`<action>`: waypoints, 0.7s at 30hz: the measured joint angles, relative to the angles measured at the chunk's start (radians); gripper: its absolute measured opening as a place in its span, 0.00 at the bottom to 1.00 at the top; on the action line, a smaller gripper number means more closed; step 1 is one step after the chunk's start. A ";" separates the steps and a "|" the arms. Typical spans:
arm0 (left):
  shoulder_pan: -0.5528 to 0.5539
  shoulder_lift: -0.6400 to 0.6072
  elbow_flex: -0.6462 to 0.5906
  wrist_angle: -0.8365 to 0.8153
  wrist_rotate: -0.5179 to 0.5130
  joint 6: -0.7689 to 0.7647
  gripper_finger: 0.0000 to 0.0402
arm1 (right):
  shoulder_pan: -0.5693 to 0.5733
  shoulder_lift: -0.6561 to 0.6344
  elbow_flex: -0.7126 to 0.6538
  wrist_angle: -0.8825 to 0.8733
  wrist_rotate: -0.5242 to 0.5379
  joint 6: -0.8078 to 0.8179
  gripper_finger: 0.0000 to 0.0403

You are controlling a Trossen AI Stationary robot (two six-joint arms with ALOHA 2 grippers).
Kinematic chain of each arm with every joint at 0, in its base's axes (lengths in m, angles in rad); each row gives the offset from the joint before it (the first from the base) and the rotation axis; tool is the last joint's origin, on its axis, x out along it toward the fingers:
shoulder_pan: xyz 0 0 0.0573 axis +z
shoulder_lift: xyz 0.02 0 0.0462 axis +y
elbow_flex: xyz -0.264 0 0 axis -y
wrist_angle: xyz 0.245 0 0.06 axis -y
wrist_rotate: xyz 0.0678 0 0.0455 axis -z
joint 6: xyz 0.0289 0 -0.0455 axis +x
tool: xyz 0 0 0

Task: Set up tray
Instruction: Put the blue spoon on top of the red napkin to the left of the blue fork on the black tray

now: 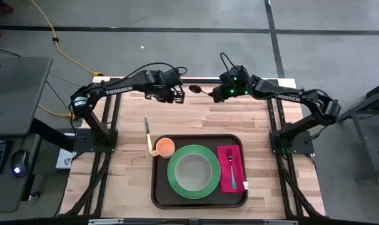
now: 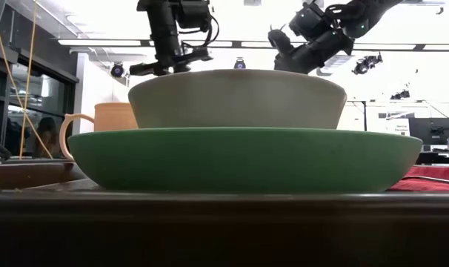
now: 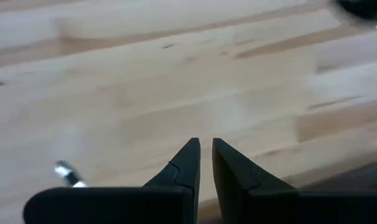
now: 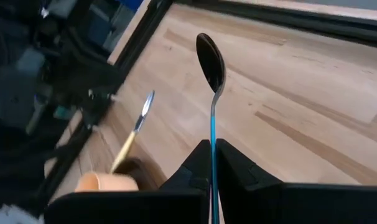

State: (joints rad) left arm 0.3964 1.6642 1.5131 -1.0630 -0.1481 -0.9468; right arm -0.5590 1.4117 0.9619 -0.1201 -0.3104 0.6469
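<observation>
The dark brown tray [image 1: 161,194] lies at the table's near middle. It carries a green plate [image 1: 194,172] with a grey bowl [image 1: 193,170] on it. A magenta napkin [image 1: 226,156] with a fork [image 1: 231,170] lies on the tray's right part, and an orange cup [image 1: 165,147] stands at its far left corner. A knife [image 1: 147,130] lies on the wood left of the tray. My right gripper [image 4: 212,163], high over the far middle, is shut on a spoon [image 1: 196,90]. Beside it my left gripper [image 3: 206,149] points down at bare wood with only a narrow gap and nothing in it. My right gripper pinches the spoon's blue handle [image 4: 212,146] between its two fingers. The fingers come from the table's right, slanting down, and lie along the handle. The spoon sticks out past the fingertips with its dark bowl [image 4: 211,61] foremost, lifted clear of the table.
Bare wood [image 1: 239,119] stretches between the tray's far rim and both grippers. The knife's tip [image 3: 67,174] lies near my left gripper. Both arms reach in from black frames at the table's left and right sides.
</observation>
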 joint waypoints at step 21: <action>0.140 -0.013 0.000 -0.195 -0.239 0.343 0.18 | 0.112 0.000 0.000 0.021 0.290 0.316 0.00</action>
State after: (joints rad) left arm 0.5364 1.6516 1.5131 -1.2580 -0.3867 -0.6033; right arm -0.4468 1.4117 0.9619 -0.0989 -0.0208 0.9628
